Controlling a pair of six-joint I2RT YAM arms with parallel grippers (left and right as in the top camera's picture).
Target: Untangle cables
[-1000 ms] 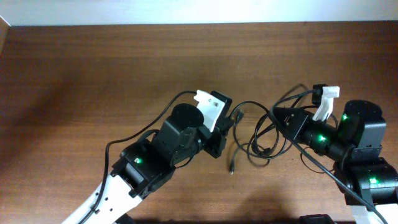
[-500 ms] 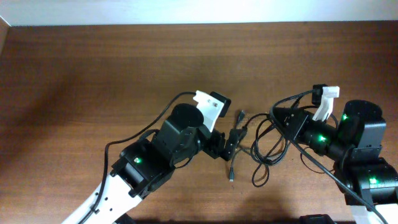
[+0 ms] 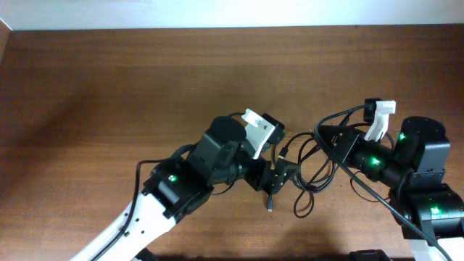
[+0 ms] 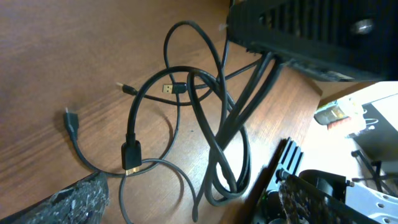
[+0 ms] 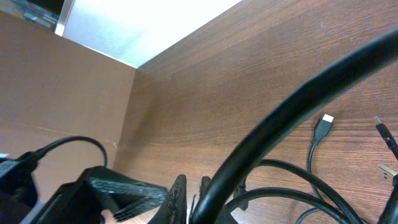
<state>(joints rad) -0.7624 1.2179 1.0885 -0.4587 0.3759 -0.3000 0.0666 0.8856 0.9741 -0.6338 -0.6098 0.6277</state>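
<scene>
Wooden table (image 3: 109, 87) seen from above. Right of its middle a tangle of thin black cables (image 3: 308, 170) hangs from the right gripper, loops crossing over one another, with small metal-tipped plugs (image 4: 174, 89) loose on the wood. The left gripper (image 3: 279, 176) hangs at the tangle's left side, fingers (image 4: 78, 199) spread wide, holding nothing. The right gripper (image 3: 321, 134) sits at the tangle's back-right side with its 2 fingers pressed together against a strand. They pinch it.

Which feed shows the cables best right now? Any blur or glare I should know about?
Left wrist: cables sharp, its fingers blurred at the bottom, white glare at right. Right wrist: a black cord near the lens smears across the frame, top washed out. Overhead: soft light, no glare, cables small.
</scene>
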